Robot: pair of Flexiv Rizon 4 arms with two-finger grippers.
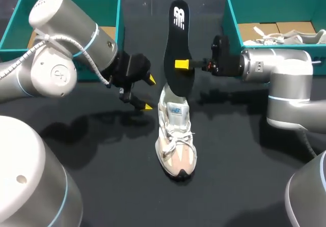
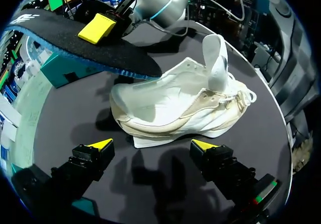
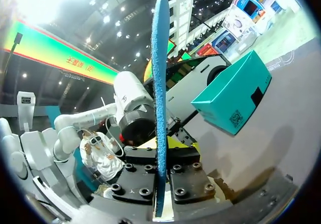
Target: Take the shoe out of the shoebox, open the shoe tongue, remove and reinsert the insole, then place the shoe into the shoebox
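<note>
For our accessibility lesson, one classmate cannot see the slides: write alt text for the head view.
The right gripper, shut on a black insole, holds it upright with its lower end at the opening of a white and pink shoe standing in the middle. The left gripper hangs open beside the shoe's heel; teal shoeboxes sit at both far corners.

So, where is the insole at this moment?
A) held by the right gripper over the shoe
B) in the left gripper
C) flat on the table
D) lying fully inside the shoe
A: the right gripper is shut on the black insole, holding it over the white shoe; the left gripper is open and empty.
</note>
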